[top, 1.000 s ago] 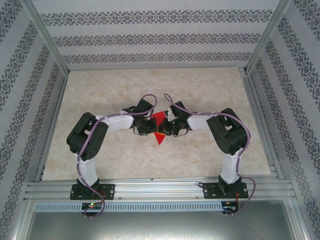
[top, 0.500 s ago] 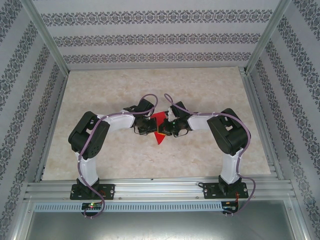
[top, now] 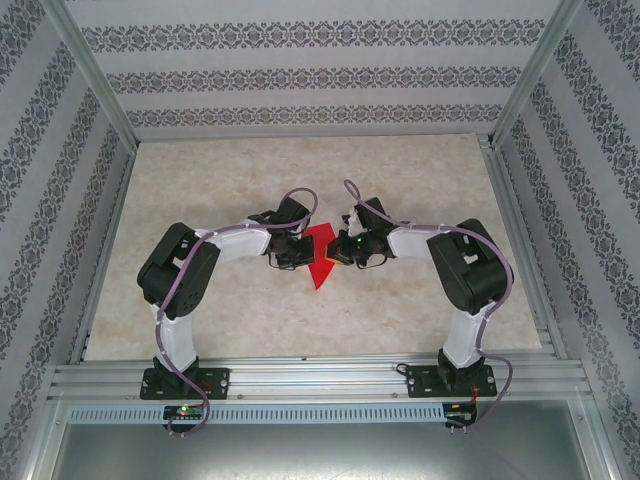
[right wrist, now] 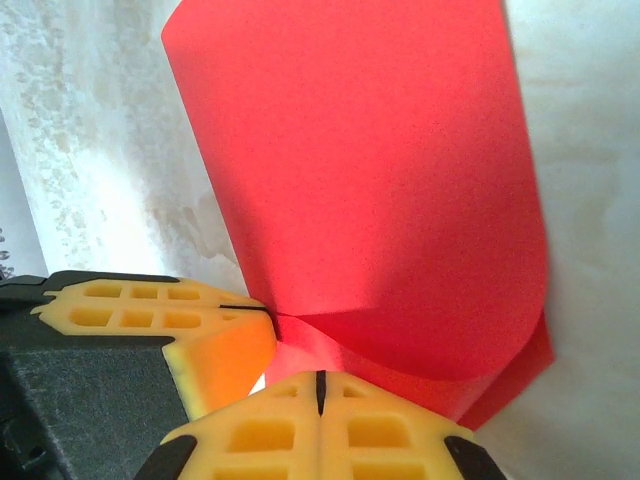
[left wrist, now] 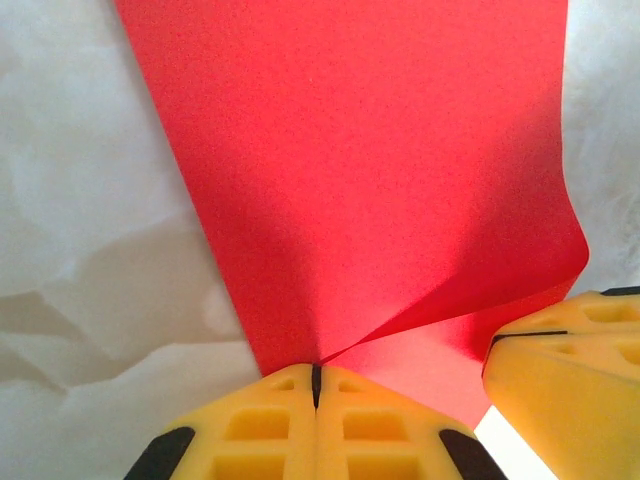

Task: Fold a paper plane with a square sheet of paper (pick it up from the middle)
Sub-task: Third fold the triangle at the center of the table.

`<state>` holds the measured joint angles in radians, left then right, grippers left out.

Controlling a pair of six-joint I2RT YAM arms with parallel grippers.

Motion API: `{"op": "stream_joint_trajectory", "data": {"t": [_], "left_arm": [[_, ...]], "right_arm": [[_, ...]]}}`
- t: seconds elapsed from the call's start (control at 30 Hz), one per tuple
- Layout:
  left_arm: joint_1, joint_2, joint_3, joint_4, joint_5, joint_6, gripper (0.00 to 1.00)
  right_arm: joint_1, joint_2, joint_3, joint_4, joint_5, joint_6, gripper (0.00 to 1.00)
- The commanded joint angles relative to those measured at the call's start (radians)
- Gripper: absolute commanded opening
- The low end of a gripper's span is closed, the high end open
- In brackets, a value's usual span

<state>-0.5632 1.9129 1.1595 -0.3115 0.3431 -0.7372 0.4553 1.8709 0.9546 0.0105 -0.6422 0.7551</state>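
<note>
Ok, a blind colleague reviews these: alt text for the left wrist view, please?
The left gripper, yellow jaws shut, pinches the near edge of the red square sheet of paper over a pale table; one flap curls up toward the right gripper.

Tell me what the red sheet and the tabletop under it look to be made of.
Thin bright red sheet: paper, matte, faintly grainy; it curls and holds a crease. Pale veined tabletop: marble-look, perhaps printed laminate or stone; soft sheen.

Pale marbled tabletop (top: 200,180), damask-striped walls (top: 300,75), aluminium rails (top: 320,380)
</note>
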Motion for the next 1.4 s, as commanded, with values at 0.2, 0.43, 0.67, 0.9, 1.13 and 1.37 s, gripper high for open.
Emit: {"op": "stream_joint_trajectory", "data": {"t": [0.2,0.43,0.67,0.9,1.13,1.37], "left_arm": [[-0.009,0.025,-0.005,-0.126,-0.078,0.03,0.0],[-0.009,0.025,0.0,-0.13,-0.083,0.04,0.0],[-0.009,0.022,0.003,-0.127,-0.09,0.056,0.0],[-0.009,0.024,0.009,-0.135,-0.111,0.089,0.0],[-0.009,0.028,0.013,-0.137,-0.119,0.123,0.0],[-0.009,0.041,0.036,-0.138,-0.118,0.18,0.0]], "right_arm": [[-0.004,0.04,0.005,-0.081,0.094,-0.031,0.0],[-0.01,-0.03,0.034,-0.084,0.065,-0.022,0.0],[-0.024,0.025,0.062,-0.094,0.065,-0.018,0.0],[-0.03,0.051,0.033,-0.112,0.121,-0.013,0.0],[-0.069,-0.005,0.007,-0.012,0.039,0.094,0.0],[-0.069,-0.084,0.029,-0.066,0.107,0.055,0.0]]}}
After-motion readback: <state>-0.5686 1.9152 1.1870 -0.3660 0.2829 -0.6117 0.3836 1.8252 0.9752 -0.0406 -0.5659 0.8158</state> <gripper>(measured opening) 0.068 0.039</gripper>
